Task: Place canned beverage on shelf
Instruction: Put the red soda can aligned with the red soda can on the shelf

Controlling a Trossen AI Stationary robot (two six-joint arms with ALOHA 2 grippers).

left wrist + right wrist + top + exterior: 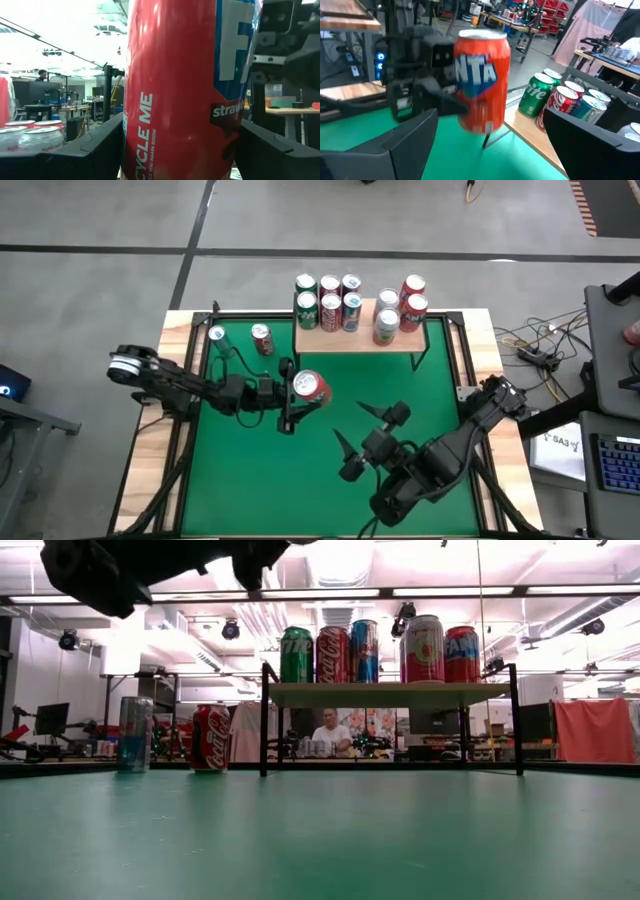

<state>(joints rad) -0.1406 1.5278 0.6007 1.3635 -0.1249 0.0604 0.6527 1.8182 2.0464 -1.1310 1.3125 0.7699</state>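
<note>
We see left claw (300, 392) gripping red can (311, 387) above worktop (250, 470), near shelf (330, 340); right claw (365, 430) wide, empty.

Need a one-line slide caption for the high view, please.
Left claw holds a red can near the shelf of cans; right claw waits open.
</note>
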